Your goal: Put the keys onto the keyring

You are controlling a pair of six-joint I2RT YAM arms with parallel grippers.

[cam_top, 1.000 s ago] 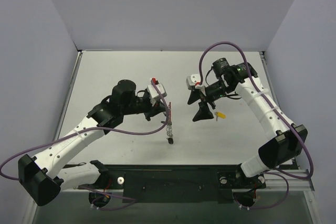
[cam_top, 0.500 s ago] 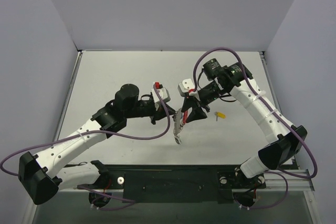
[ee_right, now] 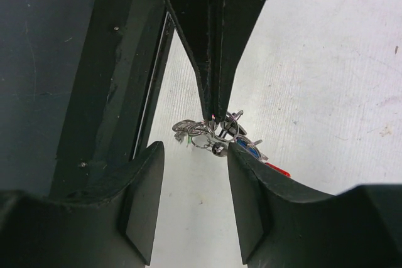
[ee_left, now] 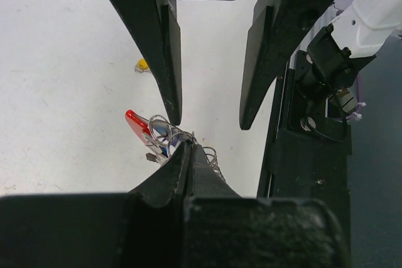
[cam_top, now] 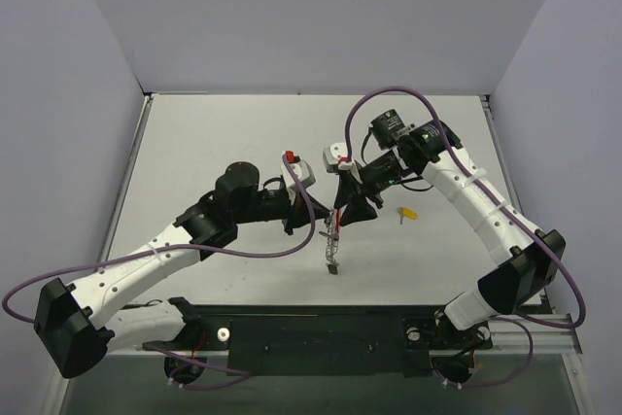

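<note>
Nearest you, past the black base rail (cam_top: 311, 332), the chain (cam_top: 332, 256) hangs down from the keyring (ee_right: 204, 131) towards the table (cam_top: 224, 123); you cannot tell whether its end touches the surface. Just above it, your left gripper (ee_left: 188, 150) has its jaws pressed together on the keyring, pinching the wire loops at the very tips, so the ring is held up between the two arms. A red key (ee_left: 134, 119) sticks its head out of that cluster of loops. Your right gripper (ee_right: 196, 152) faces the left one tip to tip, its jaws spread with a clear gap, one finger on either side of the keyring; you cannot tell whether either finger touches it. Slightly farther and off to the right, a yellow key (cam_top: 409, 213) lies alone on the table, apart from the keyring and near the right gripper. Beyond that, the plain wall (cam_top: 311, 26) closes off the table's far edge.
</note>
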